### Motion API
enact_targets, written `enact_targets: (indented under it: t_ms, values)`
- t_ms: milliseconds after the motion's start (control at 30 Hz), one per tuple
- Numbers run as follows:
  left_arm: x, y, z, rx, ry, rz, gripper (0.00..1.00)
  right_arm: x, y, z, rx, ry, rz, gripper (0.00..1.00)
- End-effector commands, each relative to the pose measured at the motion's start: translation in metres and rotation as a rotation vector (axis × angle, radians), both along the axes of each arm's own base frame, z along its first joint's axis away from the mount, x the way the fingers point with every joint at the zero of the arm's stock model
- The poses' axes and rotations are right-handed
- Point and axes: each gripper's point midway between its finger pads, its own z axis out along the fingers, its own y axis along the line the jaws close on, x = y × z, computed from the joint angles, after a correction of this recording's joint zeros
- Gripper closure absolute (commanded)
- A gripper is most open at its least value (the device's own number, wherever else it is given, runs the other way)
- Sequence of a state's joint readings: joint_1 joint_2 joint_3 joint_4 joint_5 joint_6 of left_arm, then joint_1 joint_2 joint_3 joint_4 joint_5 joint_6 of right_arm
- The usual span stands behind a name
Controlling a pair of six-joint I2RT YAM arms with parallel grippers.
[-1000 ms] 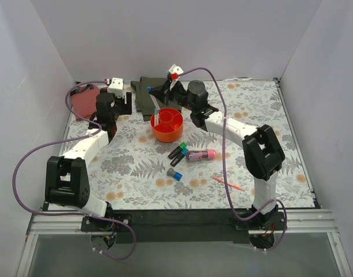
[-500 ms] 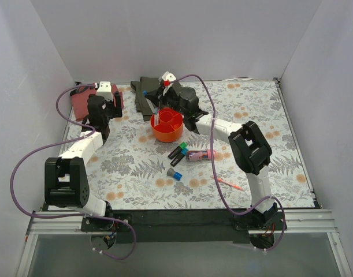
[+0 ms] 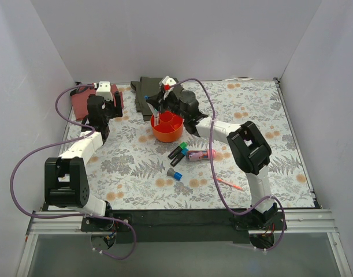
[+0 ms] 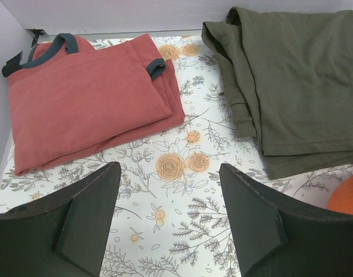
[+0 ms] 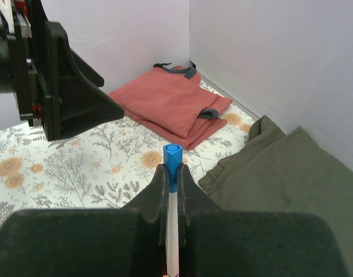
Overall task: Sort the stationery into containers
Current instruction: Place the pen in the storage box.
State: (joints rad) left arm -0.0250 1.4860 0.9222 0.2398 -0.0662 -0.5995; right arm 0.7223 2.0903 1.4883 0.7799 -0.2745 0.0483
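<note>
- Pinching a white pen (image 5: pixel 172 231) by its shaft, the right gripper (image 5: pixel 171 180) has its fingers closed tight on it, and the blue cap pokes out past the tips. Pen and gripper hang at the far rim of the bowl (image 3: pixel 167 134).
- The grip looks thin, so the pen could swivel or slide. Let go too early, it may land on the green cloth (image 4: pixel 297 81) behind the bowl or bounce off a divider.
- Working this close to the rim, a careless descent could shove or tip the bowl.
- The left gripper (image 4: pixel 167 190) is spread wide and holds nothing. It hovers well left of the bowl, near the red cloth (image 4: pixel 89 98); swinging it bowlward could bring the arms together.
- The pen's lower end shows below the fingers, but the top view is too small to tell whether it is over a compartment.
- The bowl's contents are hard to make out; the left wrist view shows only an orange sliver of it.
- In front of the bowl lie markers (image 3: pixel 177 151), a pink tube (image 3: pixel 200 154), a cylinder (image 3: pixel 174 173) and an orange pen (image 3: pixel 227 183).
</note>
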Motion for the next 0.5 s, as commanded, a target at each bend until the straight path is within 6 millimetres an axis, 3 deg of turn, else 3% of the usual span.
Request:
enact_targets:
  t_ms: [0, 300, 467]
  values:
    - [-0.002, 0.002, -0.007, -0.003, 0.01, 0.001, 0.31, 0.0, 0.003, -0.002, 0.023, -0.039, -0.002, 0.99]
    - [0.003, 0.001, -0.012, -0.01, 0.024, 0.0, 0.31, 0.001, 0.003, -0.019, 0.006, -0.02, -0.007, 0.99]
    - [0.004, 0.002, -0.013, -0.005, 0.026, 0.002, 0.31, 0.0, 0.002, -0.016, 0.004, -0.026, -0.003, 0.65]
